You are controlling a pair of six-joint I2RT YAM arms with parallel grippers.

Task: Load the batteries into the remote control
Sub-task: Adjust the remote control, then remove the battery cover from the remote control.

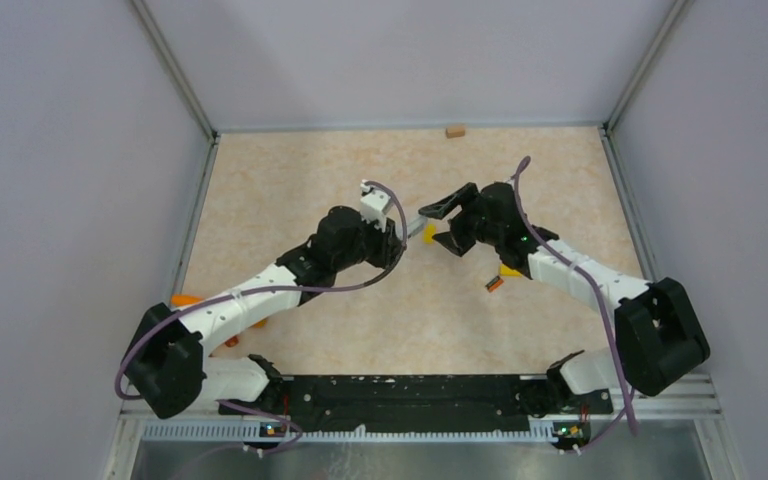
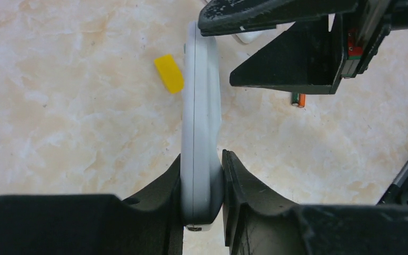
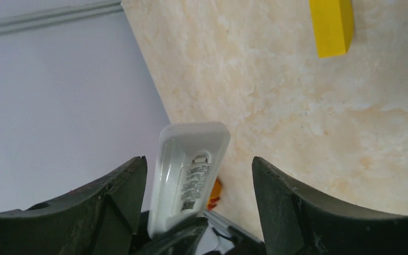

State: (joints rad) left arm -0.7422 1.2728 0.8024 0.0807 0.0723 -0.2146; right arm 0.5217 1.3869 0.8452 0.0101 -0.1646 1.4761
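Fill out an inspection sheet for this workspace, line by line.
Surface: beige marbled table.
Job's things: remote held edge-on; two batteries lying loose; others not seen.
Clutter: yellow block near the remote; brown block at far edge; orange thing at left edge.
Tools: left tool shut on remote; right tool open around its other end, gaps both sides.
Cables: purple cable on each side, in loose loops.
Surroundings: grey walls on three sides.
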